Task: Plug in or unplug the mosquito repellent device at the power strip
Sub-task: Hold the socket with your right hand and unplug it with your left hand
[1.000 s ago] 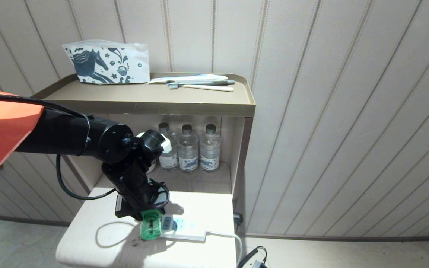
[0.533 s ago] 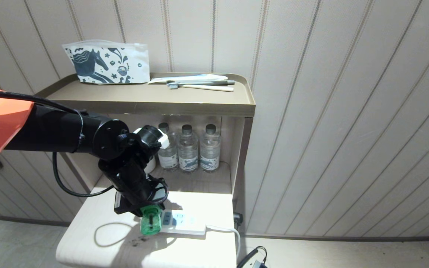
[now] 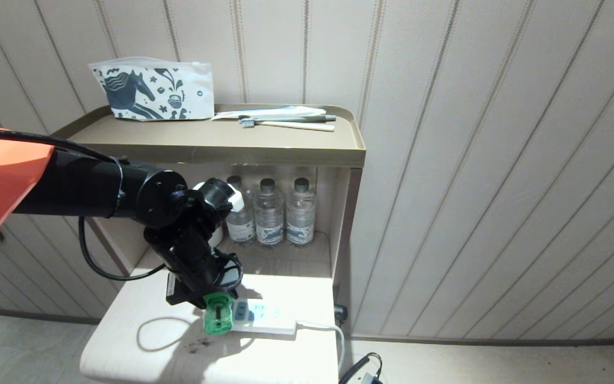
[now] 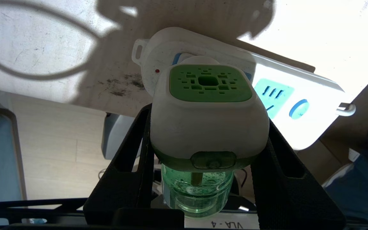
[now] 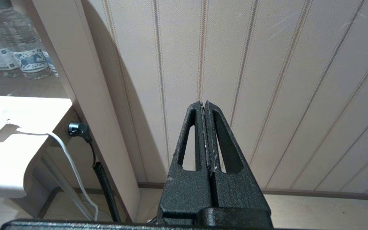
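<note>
One mosquito repellent device (image 4: 208, 105) sits against the end socket of the power strip (image 3: 267, 319), at the strip's nine o'clock end on the low table (image 3: 126, 341). Its prongs are hidden, so seating cannot be confirmed. The left gripper (image 4: 208, 150) clamps its white head half-wide; next comes a straight push or pull. The right gripper (image 5: 205, 110), parked, is closed empty.

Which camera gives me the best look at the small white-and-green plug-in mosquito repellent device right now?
The left wrist view: the mosquito repellent device fills the frame, white head, green vented top and translucent bottle clamped in the left gripper, over the white power strip. The head view shows only its green bottle below the arm. The right wrist view misses it.
</note>
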You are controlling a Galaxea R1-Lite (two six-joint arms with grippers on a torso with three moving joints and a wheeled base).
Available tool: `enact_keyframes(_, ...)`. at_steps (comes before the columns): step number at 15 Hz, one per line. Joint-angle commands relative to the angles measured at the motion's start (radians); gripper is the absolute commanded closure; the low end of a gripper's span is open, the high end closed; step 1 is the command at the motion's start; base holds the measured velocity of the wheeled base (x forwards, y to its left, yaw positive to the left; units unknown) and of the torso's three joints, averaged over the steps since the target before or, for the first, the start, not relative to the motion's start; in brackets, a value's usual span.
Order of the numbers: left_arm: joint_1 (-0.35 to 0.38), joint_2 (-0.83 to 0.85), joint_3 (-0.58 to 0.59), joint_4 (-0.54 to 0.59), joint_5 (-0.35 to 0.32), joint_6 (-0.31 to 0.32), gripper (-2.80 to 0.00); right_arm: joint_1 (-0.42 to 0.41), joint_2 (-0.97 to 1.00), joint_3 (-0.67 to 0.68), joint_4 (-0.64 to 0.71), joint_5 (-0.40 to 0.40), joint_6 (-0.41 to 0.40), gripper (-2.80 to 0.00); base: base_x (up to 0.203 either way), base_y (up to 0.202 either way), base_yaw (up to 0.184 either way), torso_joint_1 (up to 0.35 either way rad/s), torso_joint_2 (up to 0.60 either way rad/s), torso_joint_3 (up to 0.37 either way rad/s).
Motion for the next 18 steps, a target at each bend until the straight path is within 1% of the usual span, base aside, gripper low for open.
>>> enact_keyframes(1,0.000,0.004,-0.015,0.008,0.001,-0.005,0.00,0.001,0.000,0.000,-0.002,-0.001,-0.002,0.00,0.000,0.000,0.000,0.000,0.00,0.000)
enact_keyframes(3,0.000,0.006,-0.023,0.008,0.002,-0.005,0.00,0.001,0.001,0.000,0.013,0.006,-0.010,0.00,0.000,0.000,0.000,0.000,0.00,0.000)
enact_keyframes(4,0.000,0.006,-0.021,0.009,0.001,-0.005,0.00,0.000,0.015,-0.022,0.027,0.009,-0.005,0.00,0.000,0.000,0.000,0.000,0.00,0.000)
enact_keyframes(5,-0.001,0.006,-0.021,0.008,0.001,-0.005,0.00,0.000,0.030,-0.083,0.069,0.021,0.004,0.00,0.000,0.000,0.000,0.000,0.00,0.000)
enact_keyframes(6,-0.001,0.010,-0.022,0.006,0.000,-0.005,0.00,0.000,0.061,-0.187,0.130,0.043,0.020,0.00,0.000,0.000,0.000,0.000,0.00,0.000)
enact_keyframes(7,-0.001,0.018,-0.023,0.006,-0.001,-0.005,0.00,0.001,0.113,-0.321,0.180,0.068,0.048,0.00,0.000,0.000,0.000,0.000,0.00,0.000)
enact_keyframes(8,-0.001,0.022,-0.024,0.005,-0.001,-0.005,0.00,0.004,0.195,-0.453,0.221,0.098,0.086,0.00,0.000,0.000,0.000,0.000,0.00,0.000)
enact_keyframes(9,-0.003,0.027,-0.024,0.003,-0.002,-0.005,0.00,0.006,0.312,-0.547,0.242,0.136,0.118,0.00,0.000,0.000,0.000,0.000,0.00,0.000)
enact_keyframes(10,-0.004,0.027,-0.024,0.002,-0.002,-0.005,0.00,0.008,0.445,-0.595,0.246,0.176,0.137,0.00,0.000,0.000,0.000,0.000,0.00,0.000)
enact_keyframes(11,-0.006,0.027,-0.024,0.002,-0.004,-0.005,0.00,0.014,0.572,-0.608,0.239,0.216,0.152,0.00,0.000,0.000,0.000,0.000,0.00,0.000)
enact_keyframes(12,-0.007,0.027,-0.025,0.002,-0.004,-0.005,0.00,0.035,0.720,-0.603,0.204,0.249,0.162,0.00,0.000,0.000,0.000,0.000,0.00,0.000)
enact_keyframes(13,-0.009,0.027,-0.026,0.002,-0.003,-0.005,0.00,0.066,0.850,-0.595,0.157,0.273,0.174,0.00,0.000,0.000,0.000,0.000,0.00,0.000)
enact_keyframes(14,-0.013,0.027,-0.027,0.001,-0.001,-0.005,0.00,0.123,0.983,-0.584,0.091,0.281,0.190,0.00,0.000,0.000,0.000,0.000,0.00,0.000)
enact_keyframes(15,-0.013,0.027,-0.030,0.002,-0.001,-0.005,0.00,0.214,1.097,-0.576,0.027,0.271,0.204,0.00,0.000,0.000,0.000,0.000,0.00,0.000)
enact_keyframes(17,-0.013,0.039,-0.036,0.004,-0.002,-0.005,0.00,0.406,1.313,-0.572,-0.090,0.198,0.233,0.00,0.000,0.000,0.000,0.000,0.00,0.000)
enact_keyframes(18,-0.016,0.040,-0.042,0.007,-0.002,-0.005,0.00,0.488,1.411,-0.577,-0.162,0.161,0.255,0.00,0.000,0.000,0.000,0.000,0.00,0.000)
